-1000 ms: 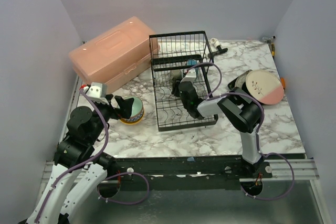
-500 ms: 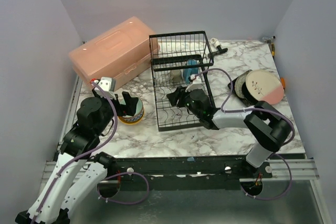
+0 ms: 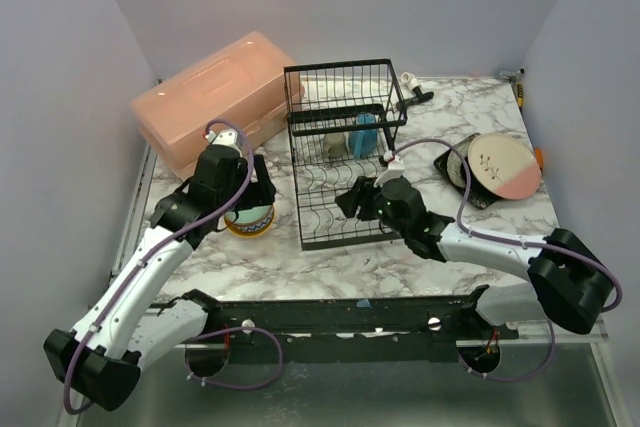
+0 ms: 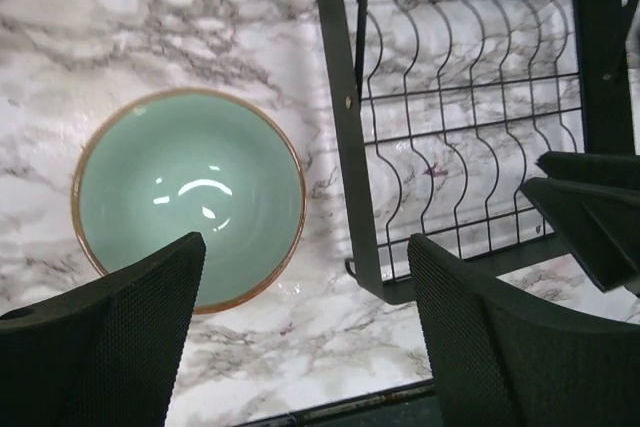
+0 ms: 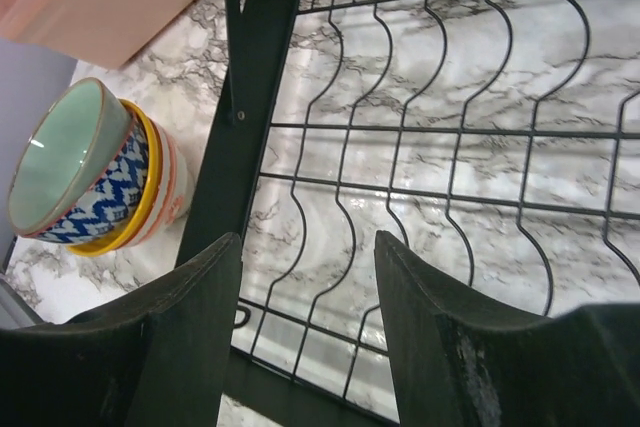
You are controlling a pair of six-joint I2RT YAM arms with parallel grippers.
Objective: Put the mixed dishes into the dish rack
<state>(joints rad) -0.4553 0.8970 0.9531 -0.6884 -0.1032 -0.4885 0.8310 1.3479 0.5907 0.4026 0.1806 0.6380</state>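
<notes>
A stack of bowls [image 3: 250,217] with a mint green bowl [image 4: 190,197] on top stands on the marble table, left of the black wire dish rack [image 3: 345,152]. My left gripper [image 3: 258,187] hovers over the stack, open and empty. In its wrist view the left gripper [image 4: 305,247] straddles the bowl's right rim and the rack's corner. My right gripper [image 3: 352,199] is open and empty above the rack's lower slots [image 5: 430,177]. An olive mug [image 3: 335,145] and a blue piece [image 3: 366,132] sit in the rack. A pink-cream plate [image 3: 503,167] leans on a dark plate [image 3: 457,161] at the right.
A salmon-pink plastic box [image 3: 215,97] lies at the back left, close behind the bowls. Small items [image 3: 412,87] lie behind the rack. The rack's left side frame [image 5: 250,97] stands between the right gripper and the bowl stack [image 5: 90,172]. The walls close in on three sides.
The left arm has reached forward and right, so its gripper now hangs over the bowl stack. The right arm has stretched out low, and its jaws have opened wider over the rack's front.
</notes>
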